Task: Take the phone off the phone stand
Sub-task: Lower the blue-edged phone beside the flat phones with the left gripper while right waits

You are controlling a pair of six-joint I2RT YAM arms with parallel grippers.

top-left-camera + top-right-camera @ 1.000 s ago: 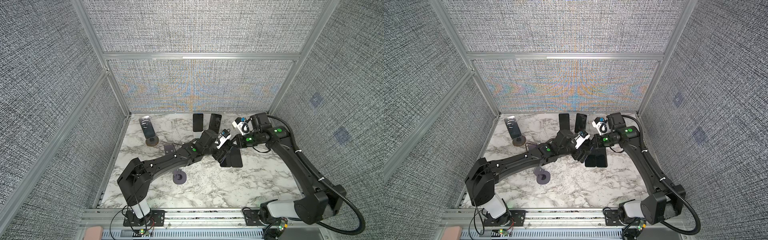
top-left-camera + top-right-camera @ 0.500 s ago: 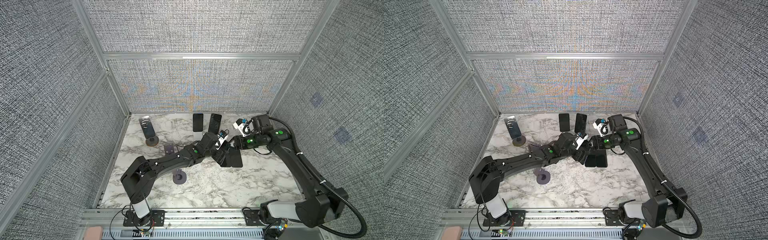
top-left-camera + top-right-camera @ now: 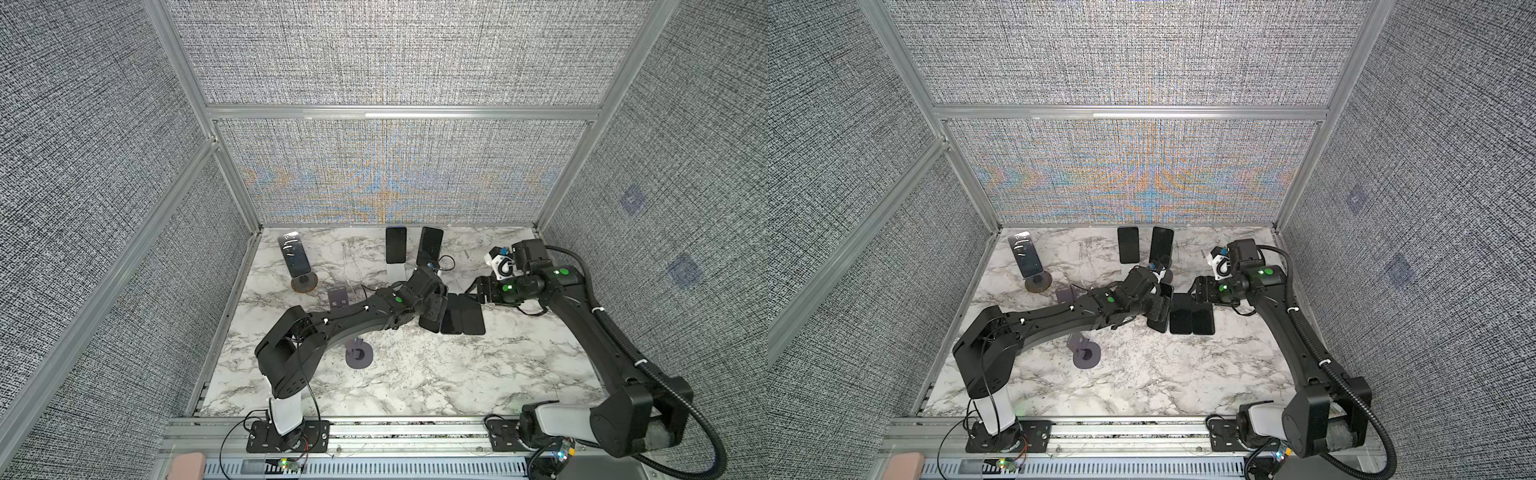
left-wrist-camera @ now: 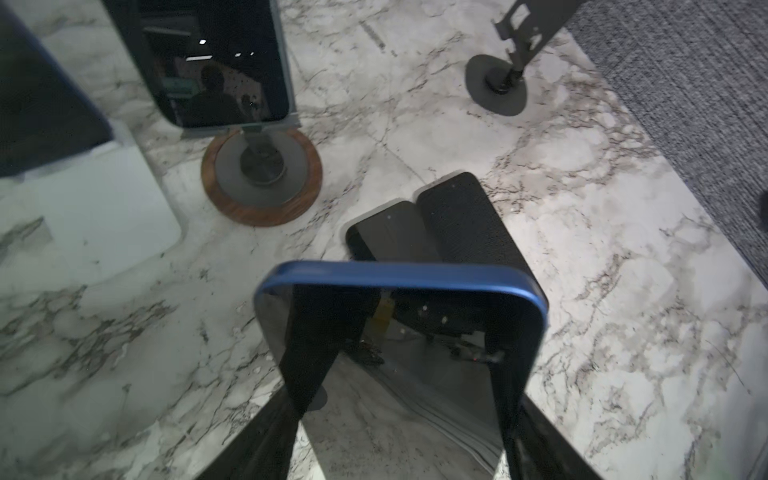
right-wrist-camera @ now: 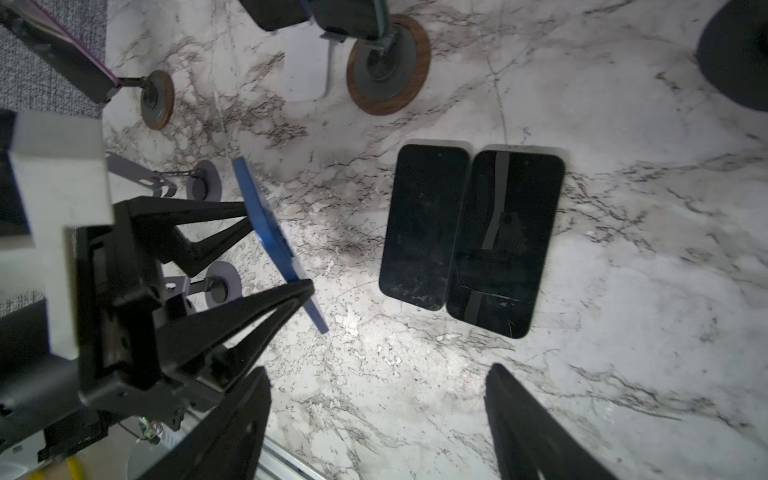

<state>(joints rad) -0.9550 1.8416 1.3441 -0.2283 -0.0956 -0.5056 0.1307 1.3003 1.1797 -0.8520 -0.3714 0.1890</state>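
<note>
L gripper: we find it clamped on blue-rimmed glass phone.
R gripper: we see jaws apart, over white marble tbl.

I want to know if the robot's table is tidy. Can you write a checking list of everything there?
Surface: white marble-patterned tabletop, no spills seen.
Job's things: blue-edged phone, on no stand; three dark phones on phone stands at back.
Clutter: two black phones lying flat side by side; three empty grey round-based stands.
Grippers: left gripper shut on the blue-edged phone; right gripper open, empty.
Cables: black hose on right arm; thin wires by left base.
Surroundings: grey woven walls, aluminium frame.
</note>
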